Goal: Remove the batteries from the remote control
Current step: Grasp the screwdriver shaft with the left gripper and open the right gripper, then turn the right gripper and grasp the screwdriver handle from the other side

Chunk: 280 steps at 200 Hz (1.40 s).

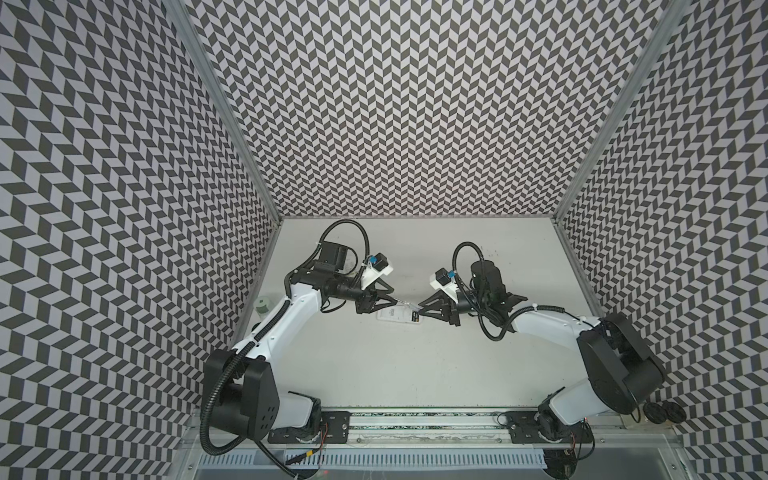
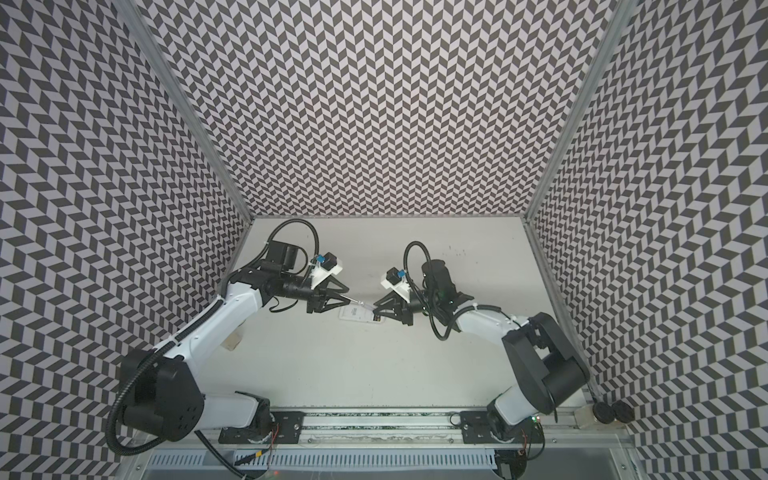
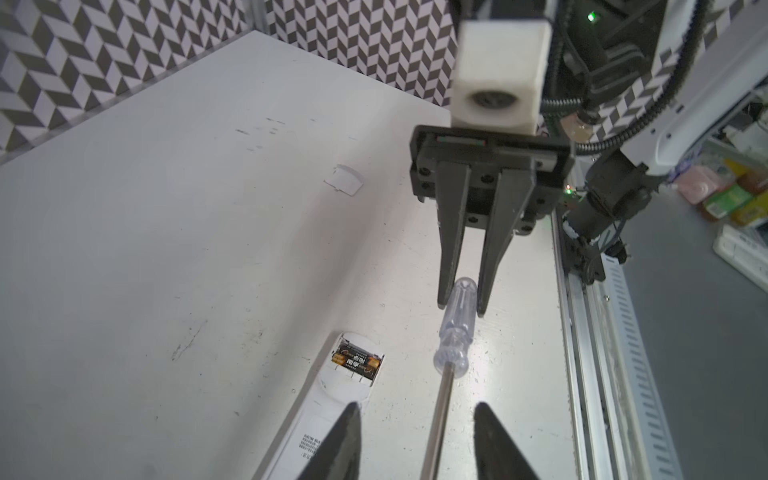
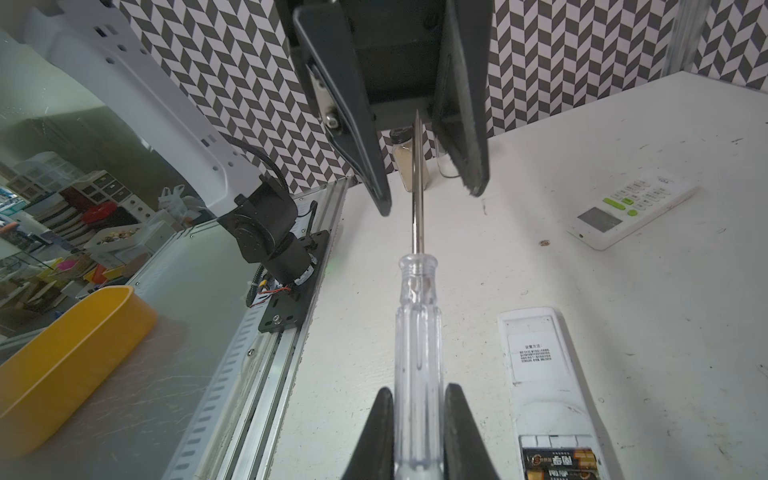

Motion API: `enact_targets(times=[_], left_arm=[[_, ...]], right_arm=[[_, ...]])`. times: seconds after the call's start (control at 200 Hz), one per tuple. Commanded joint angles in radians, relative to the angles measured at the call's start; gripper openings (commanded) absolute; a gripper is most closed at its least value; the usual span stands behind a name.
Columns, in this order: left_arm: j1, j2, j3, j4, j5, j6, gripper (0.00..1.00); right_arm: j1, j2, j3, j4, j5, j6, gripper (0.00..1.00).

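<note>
1. Two batteries (image 3: 356, 362), black w/ gold ends, lie side by side in the open bay at one end of the remote (image 4: 540, 374). The remote lies back-up on the table (image 3: 166, 208). No cell is out yet, and no other cells are visible.
2. Lid: the battery cover (image 3: 344, 179) lies loose on the table, well apart from the remote, so the opening step looks done.
3. Tool: the right gripper (image 4: 419, 388) is clenched on the clear handle of the screwdriver (image 4: 417, 332). It holds the tool near the remote, and it doesn't seem to touch it.
4. Other end: the left gripper (image 4: 430, 203) straddles the metal shaft (image 4: 417, 208) near the tip. There's a gap on both sides, so the jaws are released w/ nothing gripped.
5. Step in hand, my read: a tool handover or regrip btwn the arms, as prep for prying the cells out. Can't tell which arm ends up w/ the tool.
6. Next move needs:
   - The left jaws should close square on the thin, slick shaft before the right lets go, or the tool could slip or swing.
   - After that, the tip goes down into the bay at a cell end and levers up.
   - The remote is loose, so the free arm prob. has to pin it.
7. FYI: a second remote (image 4: 631, 208) lies face-up farther off. It isn't part of this step.
</note>
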Motion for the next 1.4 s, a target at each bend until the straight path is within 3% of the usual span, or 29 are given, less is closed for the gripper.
enact_targets(times=[0.0,0.105,0.245,0.35,0.466,0.621,0.721,0.906,1.267,1.327,1.397], left_arm=[[-0.008,0.003,-0.01,0.019,0.095,-0.024,0.34],[-0.008,0.007,-0.031,0.048,0.09,-0.03,0.3],[-0.008,0.007,-0.008,0.035,0.095,-0.039,0.22],[-0.009,0.007,-0.032,0.066,0.093,-0.046,0.11],[-0.009,0.002,-0.021,0.067,0.07,-0.073,0.0],[-0.006,0.001,-0.033,0.13,0.01,-0.136,0.0],[0.001,-0.002,-0.015,0.133,-0.006,-0.174,0.0],[0.011,0.005,0.007,0.211,-0.021,-0.321,0.0],[0.02,0.087,0.3,0.175,-0.031,-0.488,0.0],[0.03,0.089,0.289,0.222,0.012,-0.546,0.0],[0.042,0.086,0.248,0.294,0.074,-0.612,0.0]], right_arm=[[-0.003,0.0,0.007,0.05,-0.033,0.002,0.0],[-0.003,0.002,-0.012,0.106,-0.027,0.027,0.0],[-0.003,0.018,0.012,0.055,-0.032,0.011,0.0],[-0.003,0.019,-0.008,0.109,-0.025,0.038,0.0],[-0.002,0.018,0.022,0.033,-0.023,0.011,0.04],[-0.002,-0.006,-0.005,0.111,0.008,0.066,0.26],[-0.007,-0.029,0.019,0.052,0.043,0.052,0.35],[-0.028,-0.141,-0.046,0.181,0.225,0.164,0.49],[-0.049,-0.5,-0.127,0.195,0.619,0.289,0.65],[-0.049,-0.544,-0.149,0.205,0.7,0.328,0.76],[-0.049,-0.582,-0.19,0.234,0.821,0.419,0.98]])
